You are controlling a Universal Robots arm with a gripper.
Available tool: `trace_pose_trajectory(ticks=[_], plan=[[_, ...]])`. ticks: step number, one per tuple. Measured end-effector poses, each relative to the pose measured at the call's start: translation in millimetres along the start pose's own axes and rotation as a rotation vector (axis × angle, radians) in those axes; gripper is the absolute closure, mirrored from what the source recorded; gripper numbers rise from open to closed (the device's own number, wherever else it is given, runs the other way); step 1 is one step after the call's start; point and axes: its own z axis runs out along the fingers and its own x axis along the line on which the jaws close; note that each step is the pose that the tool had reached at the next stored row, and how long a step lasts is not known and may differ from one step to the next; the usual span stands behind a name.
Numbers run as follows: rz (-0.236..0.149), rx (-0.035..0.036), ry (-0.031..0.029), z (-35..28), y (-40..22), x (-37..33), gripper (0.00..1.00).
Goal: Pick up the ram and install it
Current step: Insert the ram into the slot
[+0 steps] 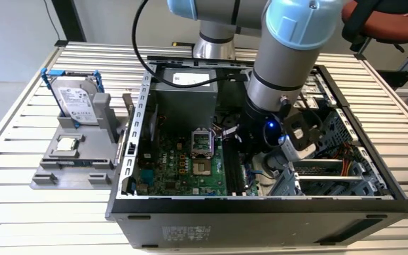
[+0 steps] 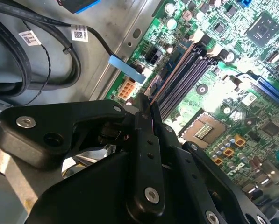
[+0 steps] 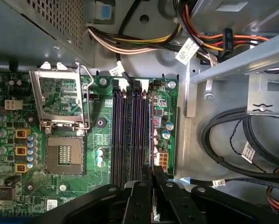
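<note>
The ram [image 2: 172, 72] shows edge-on as a thin strip running out from my black gripper [image 2: 147, 105], which is shut on it. It lies along the outermost of the dark memory slots [image 3: 130, 135] on the green motherboard [image 1: 189, 164]. In the first wrist view the ram [image 3: 150, 135] is a thin line over that slot, with the gripper [image 3: 153, 171] at its end. I cannot tell whether it is seated or just above the slot. In the exterior view the arm's wrist [image 1: 275, 127] reaches down into the open computer case [image 1: 261, 204].
Black cables [image 3: 232, 140] and a metal drive cage [image 1: 331, 170] crowd the side beside the slots. The open processor socket [image 3: 63, 156] lies on the other side. On the exterior view's left, a grey fixture [image 1: 76, 164] holds a hard drive [image 1: 76, 101] and a small processor chip [image 1: 67, 144].
</note>
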Motion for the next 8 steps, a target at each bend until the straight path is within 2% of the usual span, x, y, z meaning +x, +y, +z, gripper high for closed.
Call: trace_pose_trajectory(ticks=[8], plan=[[0.002,0.0006,0.0018,0.8,0.4,2.9,1.00]])
